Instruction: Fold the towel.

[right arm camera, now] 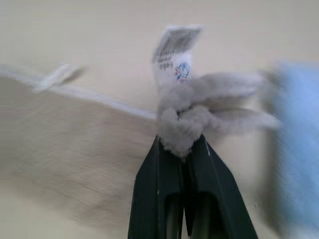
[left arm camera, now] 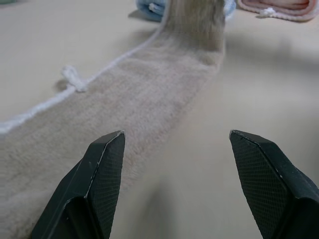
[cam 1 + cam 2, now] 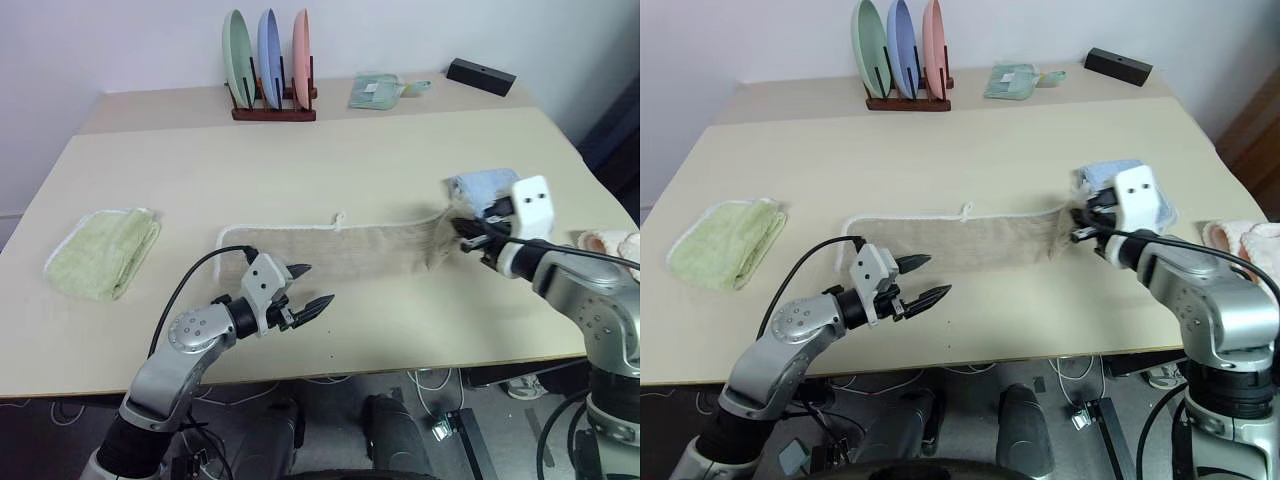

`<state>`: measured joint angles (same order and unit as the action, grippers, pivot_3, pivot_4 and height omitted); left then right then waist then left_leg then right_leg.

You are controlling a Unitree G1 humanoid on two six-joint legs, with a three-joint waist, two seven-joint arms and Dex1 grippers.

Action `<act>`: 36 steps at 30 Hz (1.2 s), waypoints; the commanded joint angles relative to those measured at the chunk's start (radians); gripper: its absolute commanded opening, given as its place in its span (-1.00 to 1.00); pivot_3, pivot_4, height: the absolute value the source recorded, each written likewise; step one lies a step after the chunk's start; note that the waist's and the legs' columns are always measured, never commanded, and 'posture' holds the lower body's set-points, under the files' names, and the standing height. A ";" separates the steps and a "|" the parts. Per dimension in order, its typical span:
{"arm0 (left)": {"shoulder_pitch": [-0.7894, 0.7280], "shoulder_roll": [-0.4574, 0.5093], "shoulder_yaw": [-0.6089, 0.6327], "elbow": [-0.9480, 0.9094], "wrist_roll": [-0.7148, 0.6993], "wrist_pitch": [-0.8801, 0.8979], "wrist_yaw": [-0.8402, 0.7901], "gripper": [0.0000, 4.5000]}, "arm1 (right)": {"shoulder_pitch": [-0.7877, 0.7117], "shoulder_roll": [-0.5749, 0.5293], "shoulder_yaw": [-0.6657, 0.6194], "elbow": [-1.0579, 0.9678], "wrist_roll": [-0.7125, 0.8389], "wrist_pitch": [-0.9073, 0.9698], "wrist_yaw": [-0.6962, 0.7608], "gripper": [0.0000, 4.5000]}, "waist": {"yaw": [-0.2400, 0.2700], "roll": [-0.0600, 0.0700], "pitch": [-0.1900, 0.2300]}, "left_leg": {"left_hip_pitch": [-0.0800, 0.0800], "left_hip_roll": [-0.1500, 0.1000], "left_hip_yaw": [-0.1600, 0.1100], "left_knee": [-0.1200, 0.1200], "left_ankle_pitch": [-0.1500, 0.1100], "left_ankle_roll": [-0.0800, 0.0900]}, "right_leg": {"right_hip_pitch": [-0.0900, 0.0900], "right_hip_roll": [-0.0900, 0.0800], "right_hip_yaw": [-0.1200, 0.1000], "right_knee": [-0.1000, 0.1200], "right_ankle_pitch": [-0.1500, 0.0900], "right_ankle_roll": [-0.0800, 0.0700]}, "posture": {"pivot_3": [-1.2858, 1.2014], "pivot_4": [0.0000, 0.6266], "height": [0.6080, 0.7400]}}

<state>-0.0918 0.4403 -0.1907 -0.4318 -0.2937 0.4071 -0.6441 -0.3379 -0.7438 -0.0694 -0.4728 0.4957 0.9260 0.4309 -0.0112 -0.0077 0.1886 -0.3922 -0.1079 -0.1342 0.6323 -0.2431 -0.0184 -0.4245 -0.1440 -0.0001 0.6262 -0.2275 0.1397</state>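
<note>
left tool (image 3: 312, 288): nearest item, hovering low over the desk (image 3: 350, 170) just in front of the towel's near long edge, toward its left end; fingers spread wide, nothing between them, pointing roughly level toward the cloth.

towel (image 3: 330, 250): long beige strip lying flat across the middle of the desk, white corded edge and small loop (image 3: 340, 217) on its far side; right end raised off the surface. judged soft, limp and light, terry pile giving good grip; will sag and drag unless taken at corners or edging, so the free left corner looks the sensible hold.

right tool (image 1: 182, 149): fingers pressed together, pinching the bunched right corner beside the label; forearm angled in from the right, tool tilted slightly down.

light blue towel (image 3: 482, 187): just behind the lifted end.
</note>
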 commanded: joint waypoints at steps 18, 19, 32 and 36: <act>0.031 -0.007 0.025 -0.064 0.006 0.012 0.062 0.52 | -0.086 0.089 0.307 0.063 -0.213 -0.253 0.221 0.54 | 0.007 -0.002 0.000 | -0.001 0.000 -0.004 0.000 0.000 0.000 | 0.000 0.001 0.000 -0.003 0.001 -0.001 | 0.03 -0.52 1.00; 0.032 -0.007 0.028 -0.063 0.004 0.012 0.062 0.52 | -0.079 0.087 0.275 0.049 -0.186 -0.262 0.244 0.75 | 0.008 -0.002 0.000 | -0.001 0.000 -0.004 0.000 0.000 0.000 | 0.000 0.001 0.000 -0.003 0.001 -0.001 | 0.03 -0.52 1.00; 0.020 -0.062 0.065 -0.040 -0.011 0.031 0.122 0.52 | -0.171 0.262 0.216 0.448 -0.281 -0.426 0.144 -0.97 | 0.019 -0.002 0.000 | 0.000 0.002 -0.004 -0.001 0.000 -0.001 | 0.001 0.003 0.000 -0.004 0.003 -0.003 | 0.03 -0.52 1.00; 0.040 -0.057 0.065 -0.064 0.004 0.039 0.139 0.52 | -0.154 0.309 0.291 0.588 -0.356 -0.519 0.169 -0.97 | 0.019 -0.001 0.000 | 0.000 0.001 -0.004 -0.001 0.001 -0.002 | 0.000 0.004 0.000 -0.004 0.003 -0.004 | 0.03 -0.52 1.00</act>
<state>-0.0594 0.3807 -0.1404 -0.4535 -0.2918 0.4481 -0.5150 -0.4913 -0.4411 0.2112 0.1058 0.1629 0.4475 0.5876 0.0073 -0.0090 0.1889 -0.3923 -0.1064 -0.1381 0.6313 -0.2423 -0.0200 -0.4243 -0.1399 0.0003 0.6224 -0.2246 0.1360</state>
